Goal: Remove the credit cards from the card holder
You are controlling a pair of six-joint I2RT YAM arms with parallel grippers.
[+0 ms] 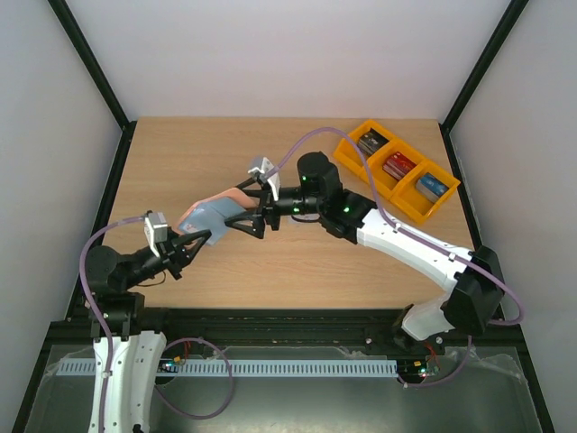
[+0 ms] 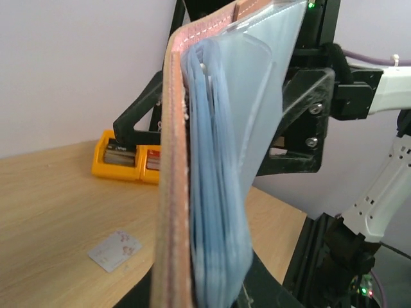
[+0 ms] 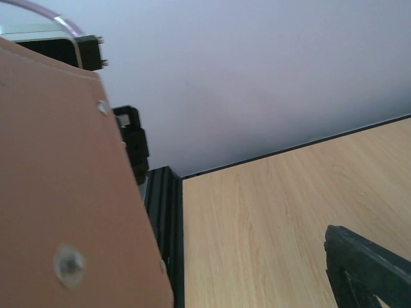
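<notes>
Above the middle of the wooden table (image 1: 180,153), the card holder (image 1: 209,216) is held clear of the surface between the two arms. Its outer face is pinkish-tan, leather-like, with pale stitching along the edge and small metal studs. Its inside is light blue, with stacked soft pockets and a clear plastic window sheet on top. It stands folded partly open.

One credit card (image 2: 115,250) lies flat on the wood beneath the right arm's wrist. It is thin and whitish with faint reddish marks. Orange plastic bins (image 1: 397,171) sit at the far right corner and hold small boxes.

The left wrist view is filled by the holder's edge, which blurs at the bottom. Whether any card sits in the pockets cannot be told. In the right wrist view the tan face hides the left side, and only one black finger (image 3: 366,269) shows, cut off at the lower right. The loose card can be only partly made out from above.

The left gripper (image 1: 194,239) reaches up and rightward and is clamped on the holder's near corner. The right gripper (image 1: 245,212) reaches leftward from a long extended arm. Its jaws are spread apart, one on either side of the holder, with neither seen pressing on it.
</notes>
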